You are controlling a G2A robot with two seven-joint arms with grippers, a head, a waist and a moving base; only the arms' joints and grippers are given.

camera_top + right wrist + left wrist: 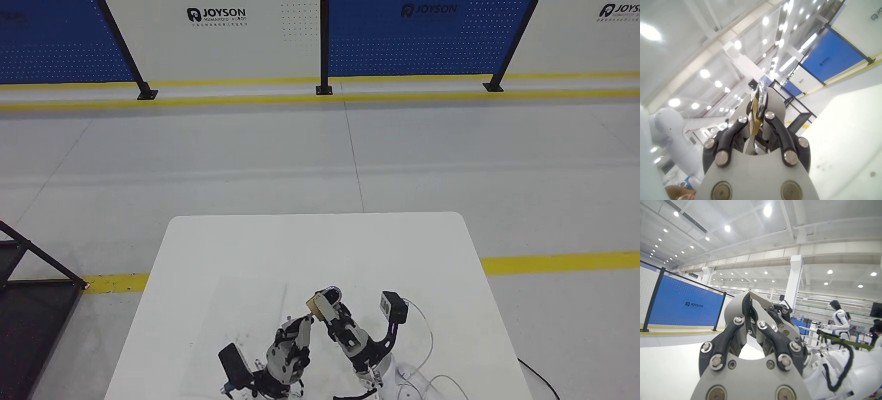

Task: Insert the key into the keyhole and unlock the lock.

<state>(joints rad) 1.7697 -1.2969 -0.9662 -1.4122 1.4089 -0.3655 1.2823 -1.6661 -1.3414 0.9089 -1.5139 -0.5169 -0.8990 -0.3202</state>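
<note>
Print sat well beyond the fingers, all of it on the barrier panels across the floor. From the top view, far ahead of the left fingers [297, 335] and right fingers [335, 303], a white panel [215, 45] carried a dark logo, a word and a smaller line beneath. The blue panel [430, 45] beside it bore the same mark in dark print, and the edge panel [610, 35] had it cut off. Past the left fingers [734, 308], a blue panel [687, 317] wore the logo and word. Past the right fingers [776, 102], another blue panel [836, 55] showed the mark, blurred, and a corner panel [869, 9] showed a large logo, cut off.
</note>
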